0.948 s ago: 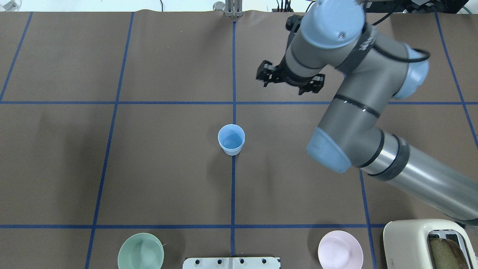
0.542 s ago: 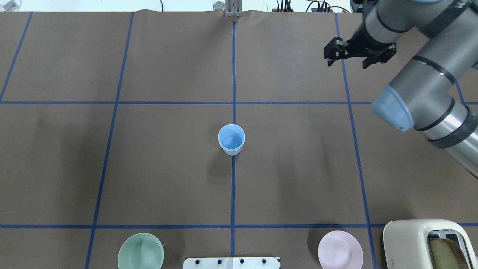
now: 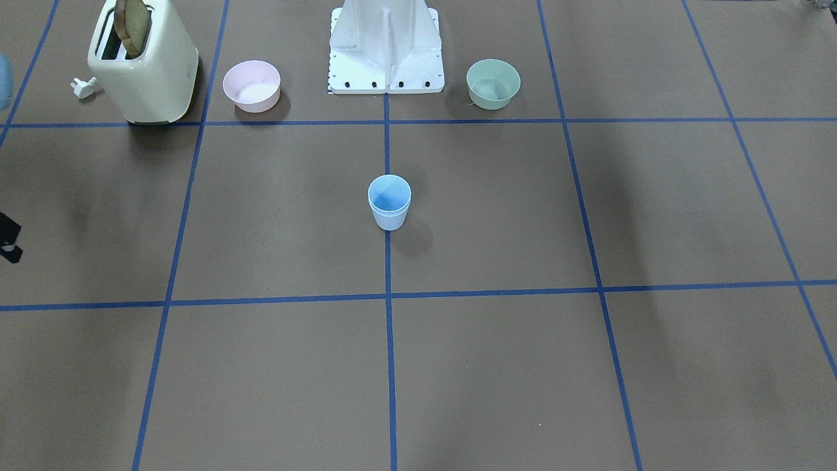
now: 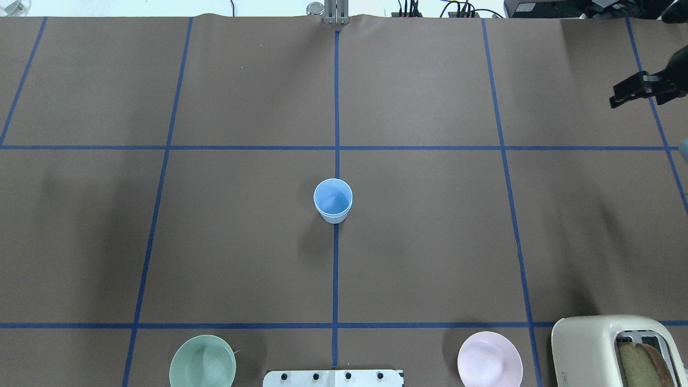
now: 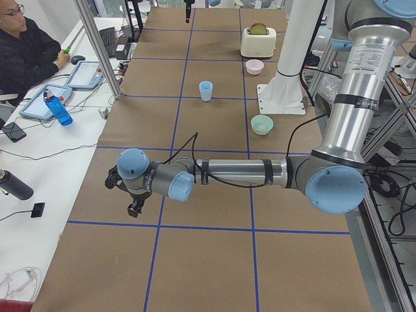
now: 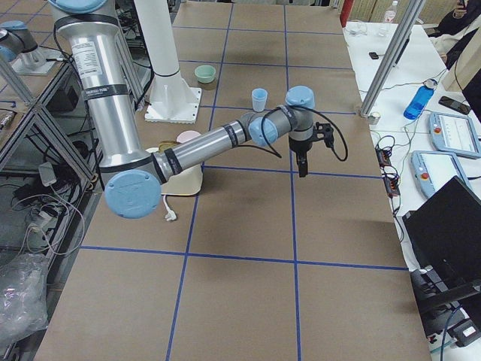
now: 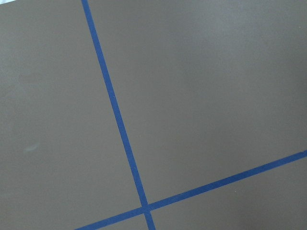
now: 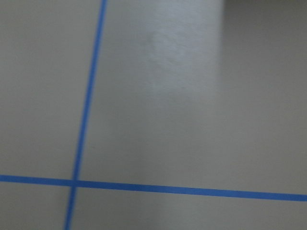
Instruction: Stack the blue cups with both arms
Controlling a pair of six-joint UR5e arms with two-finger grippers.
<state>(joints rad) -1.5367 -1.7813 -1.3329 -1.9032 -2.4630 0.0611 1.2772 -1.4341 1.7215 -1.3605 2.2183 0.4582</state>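
Note:
The blue cups (image 4: 333,200) stand upright at the table's middle on the centre tape line; in the front-facing view (image 3: 390,203) a double rim shows one nested inside the other. My right gripper (image 4: 650,92) is at the far right edge of the overhead view, open and empty, well away from the cups; it also shows in the exterior right view (image 6: 303,167). My left gripper (image 5: 133,207) shows only in the exterior left view, high over the table far from the cups (image 5: 206,90); it is open.
A cream toaster (image 4: 607,349) with bread stands at the near right corner. A pink bowl (image 4: 489,365) and a mint-green bowl (image 4: 202,368) flank the white mounting base (image 4: 333,378). A person (image 5: 26,39) sits at the side desk.
My right arm has swung to the right, from near the table's centre out to the edge of the overhead view. The cups have not moved.

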